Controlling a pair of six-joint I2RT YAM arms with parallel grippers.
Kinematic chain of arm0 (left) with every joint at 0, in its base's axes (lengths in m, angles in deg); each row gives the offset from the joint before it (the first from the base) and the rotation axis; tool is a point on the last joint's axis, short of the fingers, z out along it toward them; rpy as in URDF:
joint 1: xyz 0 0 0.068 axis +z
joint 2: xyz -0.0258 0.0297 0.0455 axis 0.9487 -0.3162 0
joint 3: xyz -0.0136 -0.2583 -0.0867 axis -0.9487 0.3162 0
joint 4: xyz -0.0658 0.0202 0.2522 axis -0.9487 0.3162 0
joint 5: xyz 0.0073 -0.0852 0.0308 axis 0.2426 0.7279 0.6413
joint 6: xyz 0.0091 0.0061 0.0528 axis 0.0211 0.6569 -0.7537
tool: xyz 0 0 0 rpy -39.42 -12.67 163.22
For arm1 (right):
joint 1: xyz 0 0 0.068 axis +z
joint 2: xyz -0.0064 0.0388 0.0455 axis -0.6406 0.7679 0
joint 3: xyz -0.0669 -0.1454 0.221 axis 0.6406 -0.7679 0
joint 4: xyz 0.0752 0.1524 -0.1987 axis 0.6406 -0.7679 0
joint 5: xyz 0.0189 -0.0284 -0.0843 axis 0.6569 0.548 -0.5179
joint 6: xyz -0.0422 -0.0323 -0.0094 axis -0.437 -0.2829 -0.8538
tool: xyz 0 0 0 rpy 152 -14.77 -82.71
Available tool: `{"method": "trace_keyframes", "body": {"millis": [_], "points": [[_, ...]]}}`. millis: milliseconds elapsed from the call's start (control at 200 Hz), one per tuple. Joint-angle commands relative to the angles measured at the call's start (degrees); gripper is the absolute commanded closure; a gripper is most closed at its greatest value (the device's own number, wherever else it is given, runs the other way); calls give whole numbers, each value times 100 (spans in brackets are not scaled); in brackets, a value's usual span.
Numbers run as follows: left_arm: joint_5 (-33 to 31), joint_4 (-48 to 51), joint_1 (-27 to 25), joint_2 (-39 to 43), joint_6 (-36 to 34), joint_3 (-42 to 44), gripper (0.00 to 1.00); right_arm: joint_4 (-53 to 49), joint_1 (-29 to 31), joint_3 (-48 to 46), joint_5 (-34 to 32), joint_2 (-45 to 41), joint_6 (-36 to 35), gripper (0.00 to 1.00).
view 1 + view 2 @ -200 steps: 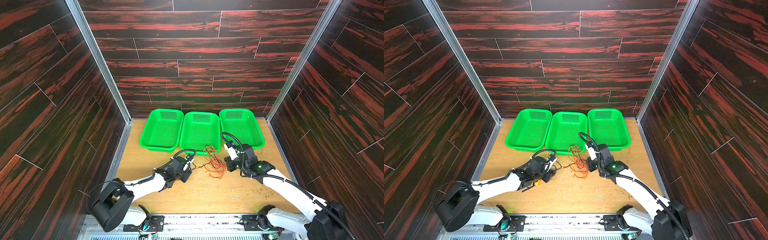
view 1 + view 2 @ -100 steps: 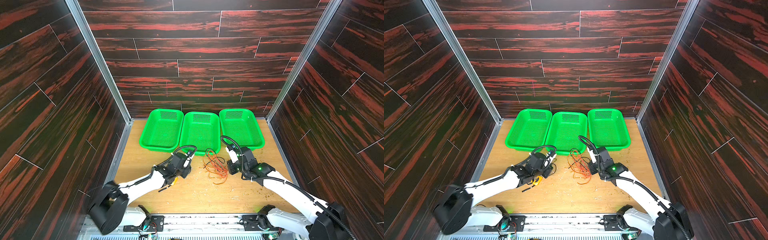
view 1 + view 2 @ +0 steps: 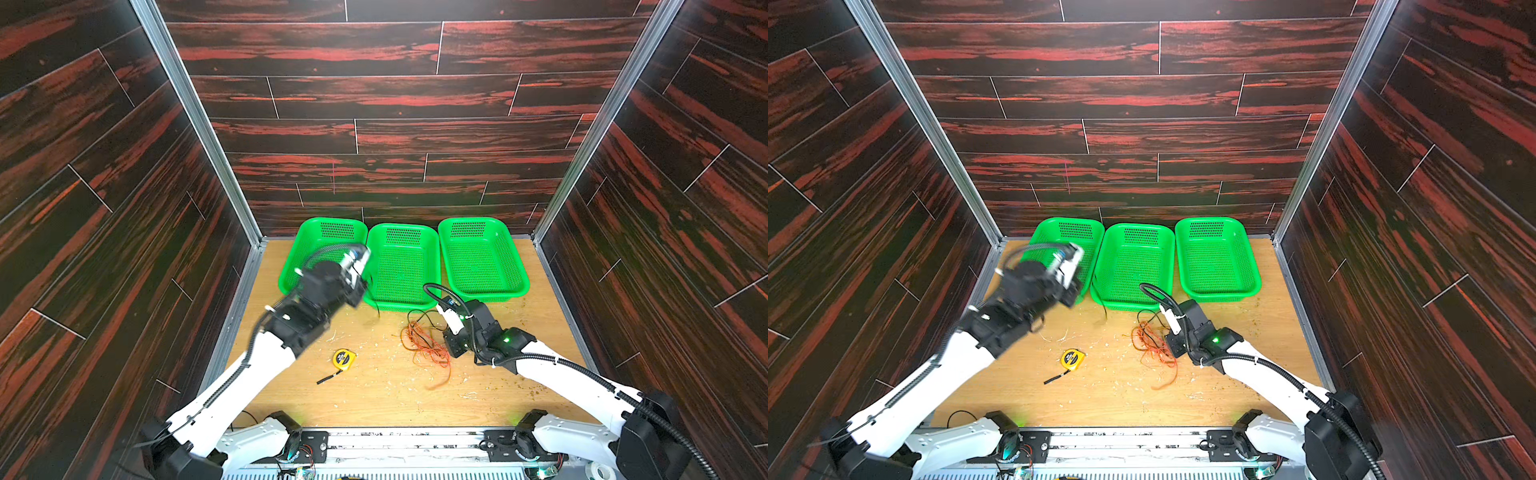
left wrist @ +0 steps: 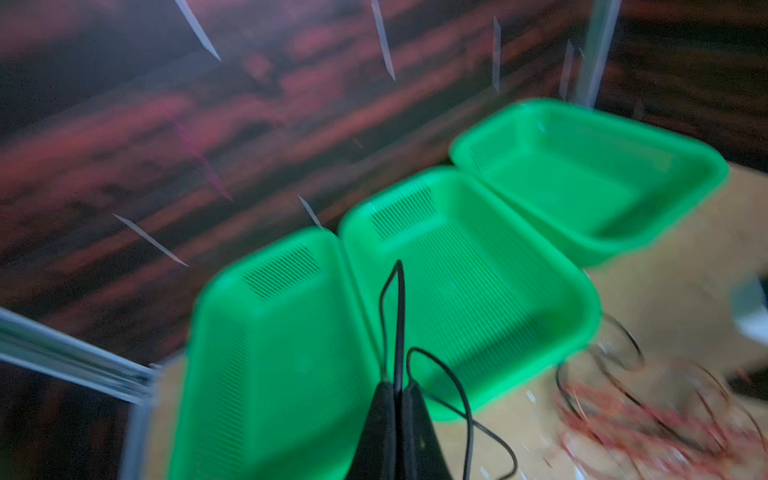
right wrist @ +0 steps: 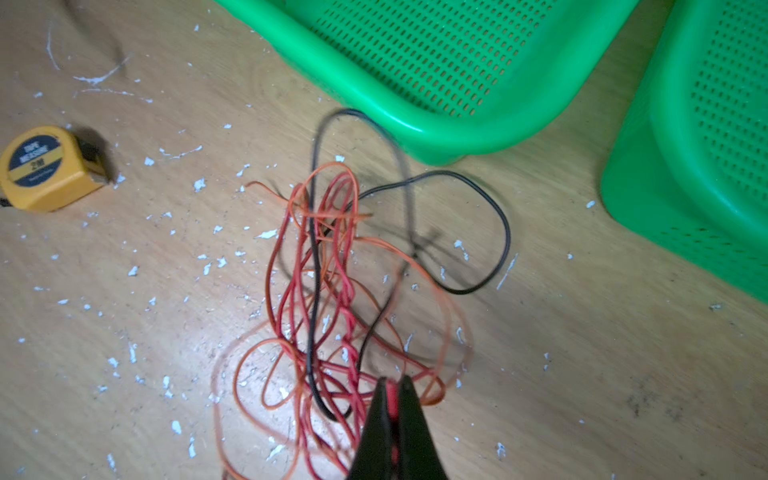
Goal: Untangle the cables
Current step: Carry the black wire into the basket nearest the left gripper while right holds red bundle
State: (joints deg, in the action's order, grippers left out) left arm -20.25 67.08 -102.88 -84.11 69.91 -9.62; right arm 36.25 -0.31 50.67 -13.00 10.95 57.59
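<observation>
- Black wire [image 4: 400, 324] first: spotted it nipped between the shut tips of the left claw [image 4: 397, 388], held up high over the seam between the left basket [image 4: 199, 316] and the middle basket [image 4: 590, 320].
- Traced it down off the claw, hanging loose and clear of the red and orange tangle [image 5: 332, 291] lying on the table [image 3: 374, 399] just in front of the middle basket.
- Found the right claw [image 5: 392, 388] low at that tangle's right edge, clamped shut with red showing between its tips; couldn't tell whether any orange was caught in there too.
- Reckoned the next pull hinged on this: tangle down and to the right of the left claw, stretched roughly front to back, right claw way nearer and pinning it.
- Couldn't make out the left claw's tips in either top view, just blur and its own wrist in the way.
- Saw the held black wire was already out of the knot, but never found its far end.
</observation>
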Motion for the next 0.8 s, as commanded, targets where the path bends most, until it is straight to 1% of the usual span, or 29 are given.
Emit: {"method": "trace_keyframes", "body": {"millis": [0,165,436,616,746,766,787,797], "points": [[-49,217,283,-194,-511,-516,100,106,49,-36,127,43,-28,100],[146,32,905,-692,-581,-1081,100,92,133,-10,141,113,46,100],[830,-615,1969,-1580,-342,-1335,100,101,243,103,150,184,94,100],[1065,-1147,2432,-2167,71,-1143,100,47,284,199,123,142,93,100],[1195,-1129,2533,-2536,152,-1079,100,37,292,245,120,109,86,100],[1183,-1117,2541,-2569,148,-1059,97,31,293,258,119,105,75,100],[1161,-1123,2541,-2584,172,-1032,89,31,295,269,117,99,77,100],[1149,-1129,2548,-2590,180,-1013,83,13,295,277,115,97,77,100]]}}
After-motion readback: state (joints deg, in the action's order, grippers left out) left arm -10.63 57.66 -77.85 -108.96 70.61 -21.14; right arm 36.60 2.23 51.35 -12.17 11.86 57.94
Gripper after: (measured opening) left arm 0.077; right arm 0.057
